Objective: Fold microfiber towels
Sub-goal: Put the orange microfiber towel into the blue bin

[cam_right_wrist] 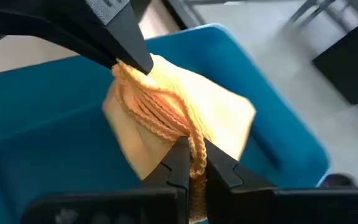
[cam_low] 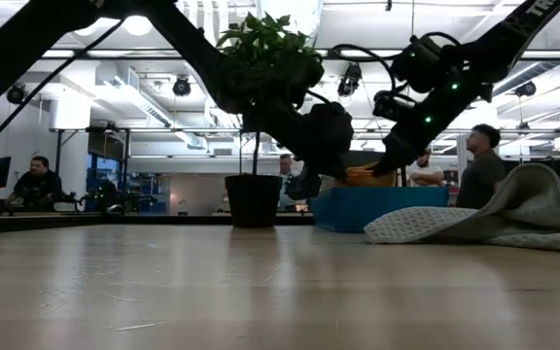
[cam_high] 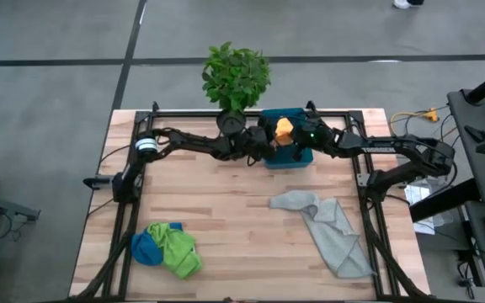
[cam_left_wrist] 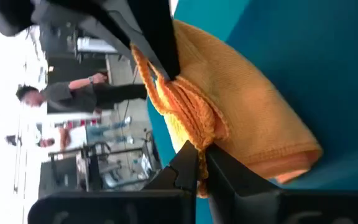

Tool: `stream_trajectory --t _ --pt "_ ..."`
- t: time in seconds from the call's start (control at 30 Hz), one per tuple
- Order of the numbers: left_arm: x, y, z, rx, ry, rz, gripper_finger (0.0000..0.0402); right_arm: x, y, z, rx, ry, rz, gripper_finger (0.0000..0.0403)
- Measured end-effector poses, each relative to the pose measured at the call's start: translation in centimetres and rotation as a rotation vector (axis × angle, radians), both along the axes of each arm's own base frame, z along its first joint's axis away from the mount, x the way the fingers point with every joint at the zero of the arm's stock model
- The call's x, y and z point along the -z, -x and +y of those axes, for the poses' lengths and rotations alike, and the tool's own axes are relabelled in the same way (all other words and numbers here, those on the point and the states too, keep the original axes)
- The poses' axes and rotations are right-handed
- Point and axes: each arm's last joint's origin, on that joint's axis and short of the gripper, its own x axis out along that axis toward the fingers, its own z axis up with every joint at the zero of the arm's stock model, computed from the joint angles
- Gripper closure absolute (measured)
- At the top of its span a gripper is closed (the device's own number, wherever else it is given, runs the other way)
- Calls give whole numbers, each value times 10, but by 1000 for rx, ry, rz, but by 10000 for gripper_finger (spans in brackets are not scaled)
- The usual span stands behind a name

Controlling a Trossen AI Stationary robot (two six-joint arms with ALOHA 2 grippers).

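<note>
The folded orange towel (cam_high: 284,130) is held over the teal bin (cam_high: 297,156) at the table's far edge, pinched shut at one edge by the left gripper (cam_left_wrist: 199,167) and at the other by the right gripper (cam_right_wrist: 194,163). Risk: uneven release could undo the fold or snag the bin wall. The grey towel (cam_high: 331,225) and the green towel (cam_high: 178,247) with the blue towel (cam_high: 146,247) are left unfolded on the table (cam_high: 226,219).

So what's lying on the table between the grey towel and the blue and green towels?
Only bare wood tabletop, in the high view, between grey towel and blue and green towels.
</note>
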Motion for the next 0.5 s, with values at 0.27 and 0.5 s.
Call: stream_trajectory --t 0.27,0.5 --pt "2 -2 -12 72 13 26 401 1 5 8 -57 -178 -33 390" --pt "8 2 -17 138 105 98 384 6 6 13 -147 -285 -18 371"
